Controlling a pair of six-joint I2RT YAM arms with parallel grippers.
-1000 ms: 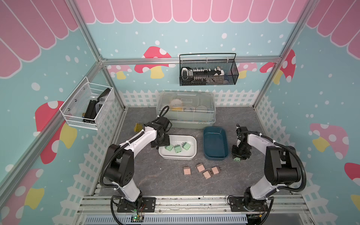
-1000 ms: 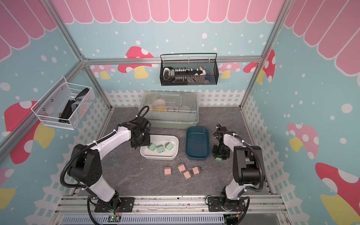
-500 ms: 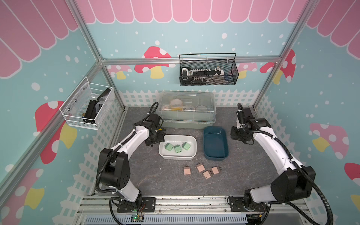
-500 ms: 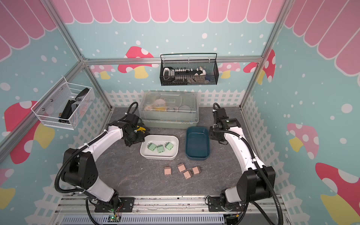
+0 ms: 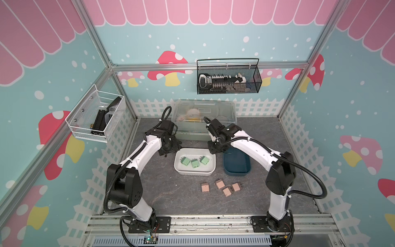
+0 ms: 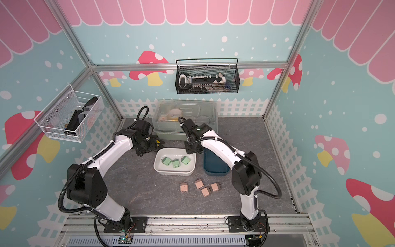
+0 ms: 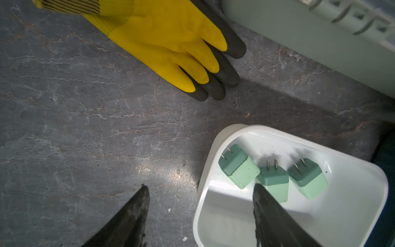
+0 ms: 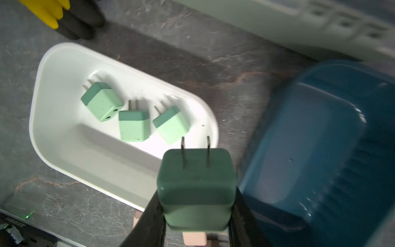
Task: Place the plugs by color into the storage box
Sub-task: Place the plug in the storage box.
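Note:
Three mint green plugs (image 5: 195, 163) lie in the white storage box (image 5: 193, 172), also seen in the right wrist view (image 8: 132, 126). The dark teal storage box (image 5: 237, 166) stands beside it and is bare inside. Several pink plugs (image 5: 220, 184) lie on the table in front of both. My right gripper (image 5: 214, 149) hangs over the far end of the gap between the two boxes, shut on a fourth green plug (image 8: 196, 184) with its prongs pointing away; the gripper hides that plug in both top views. My left gripper (image 7: 201, 186) is open with nothing in it, held in the air by the white box's far left corner.
A yellow and black glove (image 7: 171, 42) lies on the table behind the left gripper. A large translucent lidded box (image 5: 204, 119) stands against the back wall. A black wire basket (image 5: 228, 82) and a white one (image 5: 96, 117) hang on the walls.
My right arm has lifted the green plug from the table right of the teal box and swung left to the far end of the gap between the boxes. The left gripper drew slightly left.

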